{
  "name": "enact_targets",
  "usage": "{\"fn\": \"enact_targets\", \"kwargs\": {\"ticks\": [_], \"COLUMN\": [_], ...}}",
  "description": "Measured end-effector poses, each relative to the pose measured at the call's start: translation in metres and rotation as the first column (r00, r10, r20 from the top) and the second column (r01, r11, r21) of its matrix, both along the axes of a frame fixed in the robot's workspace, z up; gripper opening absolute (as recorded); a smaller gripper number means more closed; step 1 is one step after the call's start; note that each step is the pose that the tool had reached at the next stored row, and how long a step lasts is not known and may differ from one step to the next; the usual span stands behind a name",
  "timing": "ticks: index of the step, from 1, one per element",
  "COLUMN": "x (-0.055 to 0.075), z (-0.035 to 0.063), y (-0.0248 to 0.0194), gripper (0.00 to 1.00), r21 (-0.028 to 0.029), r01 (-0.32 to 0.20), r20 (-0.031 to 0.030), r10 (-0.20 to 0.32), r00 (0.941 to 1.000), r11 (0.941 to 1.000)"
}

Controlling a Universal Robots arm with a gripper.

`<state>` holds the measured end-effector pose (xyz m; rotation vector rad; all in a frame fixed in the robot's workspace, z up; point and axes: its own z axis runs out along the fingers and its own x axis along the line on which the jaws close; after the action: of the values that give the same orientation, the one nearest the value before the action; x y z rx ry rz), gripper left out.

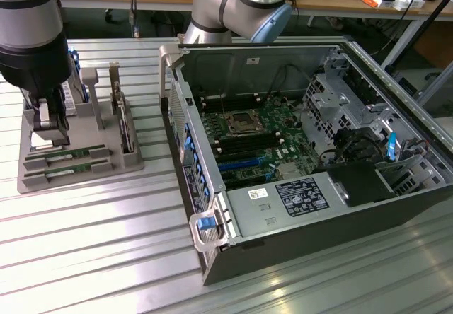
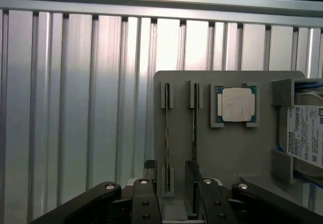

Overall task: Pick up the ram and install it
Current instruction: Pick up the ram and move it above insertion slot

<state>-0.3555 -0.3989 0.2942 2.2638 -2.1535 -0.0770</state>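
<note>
Two ram sticks lie in slots of a grey holder (image 1: 42, 179) at the exterior view's left: one ram (image 1: 67, 155) and a second (image 1: 69, 172) beside it. In the wrist view they show edge-on as thin strips, one ram (image 2: 167, 133) and the other (image 2: 194, 118). My gripper (image 1: 51, 131) hangs low over the holder's near end, open. In the wrist view the gripper (image 2: 174, 204) has its black fingers (image 2: 146, 204) on either side of one stick's end, not closed on it.
The holder also carries a square silver processor (image 2: 236, 104) and a labelled hard drive (image 2: 305, 138), which lies flat (image 1: 126, 123). The open computer case (image 1: 396, 208) lies to the exterior view's right, its motherboard memory slots (image 1: 244, 144) exposed. A ribbed metal table (image 1: 92, 250) lies beneath.
</note>
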Motion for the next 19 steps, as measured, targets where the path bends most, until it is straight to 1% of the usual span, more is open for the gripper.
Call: {"fn": "enact_targets", "kwargs": {"ticks": [19], "x": [0.0], "z": [-0.0117], "y": [0.0], "gripper": [0.36], "r21": [0.0], "r01": [0.0], "r20": [0.0], "r10": [0.0], "r00": [1.0], "r11": [1.0]}}
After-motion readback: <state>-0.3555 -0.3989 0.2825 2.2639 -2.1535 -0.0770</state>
